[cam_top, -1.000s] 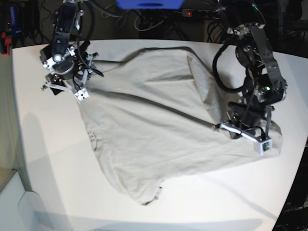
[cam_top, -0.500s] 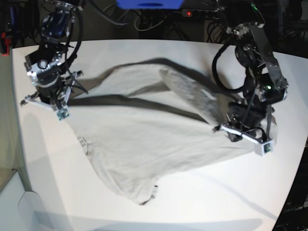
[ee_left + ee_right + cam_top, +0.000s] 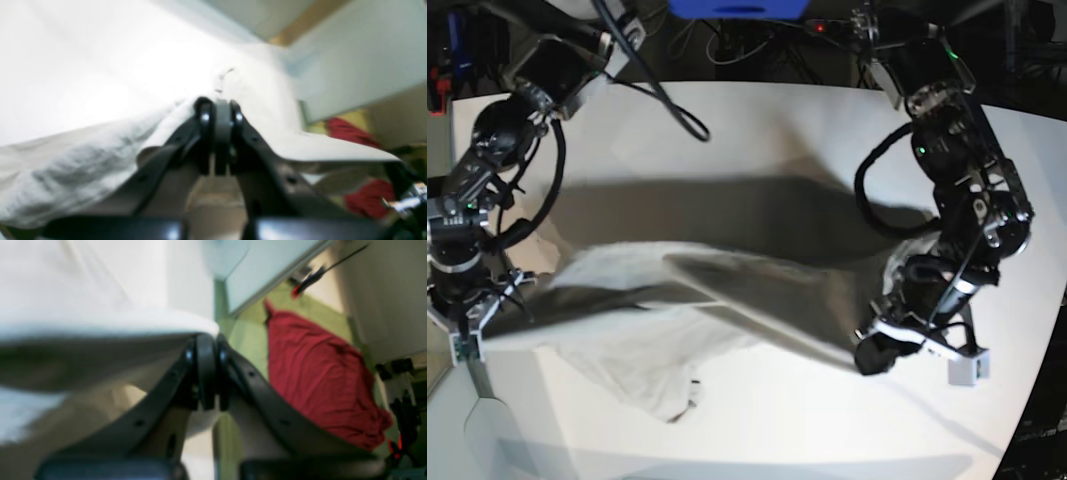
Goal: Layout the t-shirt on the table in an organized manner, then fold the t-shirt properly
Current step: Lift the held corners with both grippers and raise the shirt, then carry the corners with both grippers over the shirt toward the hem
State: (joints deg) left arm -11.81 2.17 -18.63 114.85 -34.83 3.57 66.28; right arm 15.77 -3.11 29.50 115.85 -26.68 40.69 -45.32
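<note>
The t-shirt hangs stretched between both arms above the front half of the table, its lower fabric sagging onto the surface near the front edge. The left gripper is clamped on one corner of the cloth. The right gripper, out beyond the table's side edge, pinches the opposite corner.

Left gripper fingertips pressed together, pinching an edge of the t-shirt. Wrinkled pale fabric bunches left of the fingers and below; a smoother flap stretches out to the right. White table beyond the tips, overexposed. Blurry red cloth far right, under the flap.
</note>
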